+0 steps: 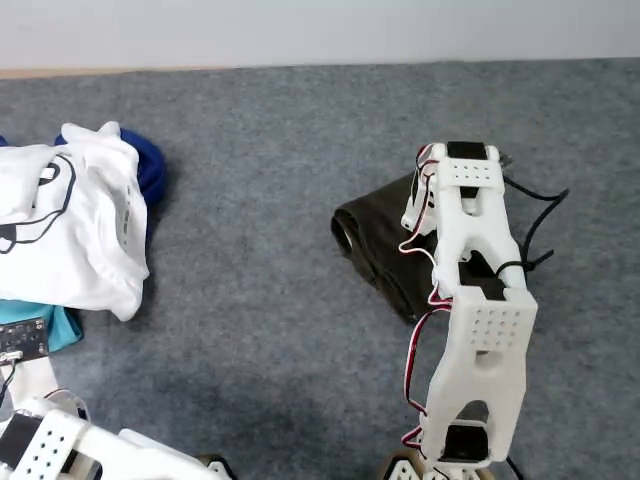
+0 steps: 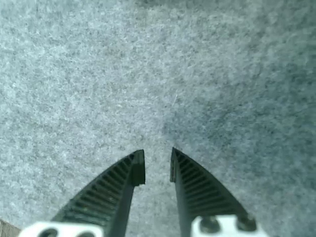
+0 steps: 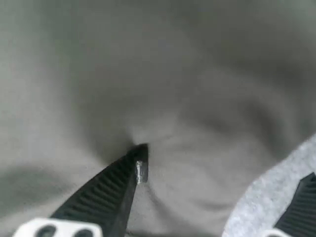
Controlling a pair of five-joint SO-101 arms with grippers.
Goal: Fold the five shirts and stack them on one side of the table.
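**Dark shirt** (image 1: 385, 240): folded into a compact packet on the grey table (image 1: 260, 330); taken as the reference.

**Right arm** (image 1: 480, 300): stretched out from the near edge, lying across the dark shirt's right side, wrist at the shirt's far end.

**Right gripper** (image 3: 222, 173): jaws spread wide, holding nothing. One fingertip (image 3: 139, 160) presses a dimple into the dark shirt; the other finger is off the cloth, over bare table.

**White shirt** (image 1: 70, 220): well left of the dark shirt, loosely heaped; lies on a blue shirt (image 1: 150, 165) and a teal shirt (image 1: 55, 325).

**Left arm** (image 1: 60, 445): drawn back at the near edge, well left of the dark shirt.

**Left gripper** (image 2: 158, 168): jaws parted by a narrow gap, empty, over bare table.
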